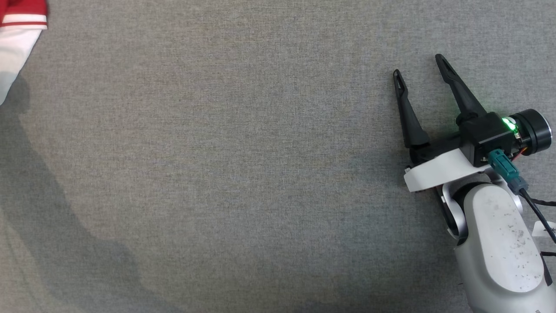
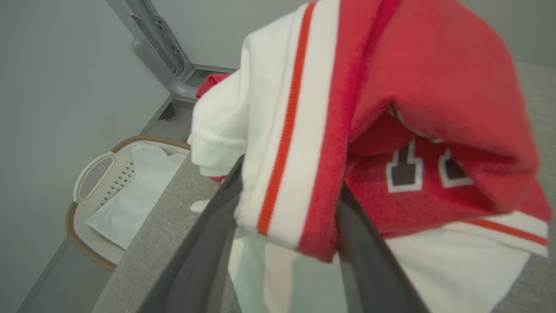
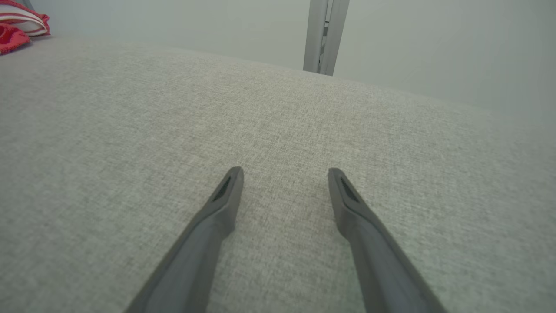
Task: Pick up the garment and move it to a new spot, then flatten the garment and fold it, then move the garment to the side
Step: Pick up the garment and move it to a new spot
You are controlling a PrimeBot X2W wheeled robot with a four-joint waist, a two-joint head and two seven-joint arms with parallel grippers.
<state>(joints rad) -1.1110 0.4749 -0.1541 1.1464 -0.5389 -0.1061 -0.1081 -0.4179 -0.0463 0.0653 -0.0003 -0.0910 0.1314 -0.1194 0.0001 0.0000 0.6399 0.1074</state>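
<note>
The garment (image 2: 434, 87) is a red and white jersey with dark numerals, bunched on the grey cloth-covered table (image 1: 243, 174). My left gripper (image 2: 291, 178) straddles a fold of it, one dark finger on each side and the tips hidden under the fabric. Whether the fingers press the cloth I cannot tell. A corner of the garment (image 1: 17, 39) lies at the head view's top left, and a bit of the garment (image 3: 19, 26) shows far off in the right wrist view. My right gripper (image 1: 418, 66) rests open over bare table at the right, its fingers (image 3: 226, 200) empty.
A pale laundry basket (image 2: 100, 208) with white cloth in it stands on the floor just off the table's edge (image 2: 143, 261). A grey metal post (image 2: 160, 48) rises behind it. Another post (image 3: 323, 34) stands beyond the table's far edge.
</note>
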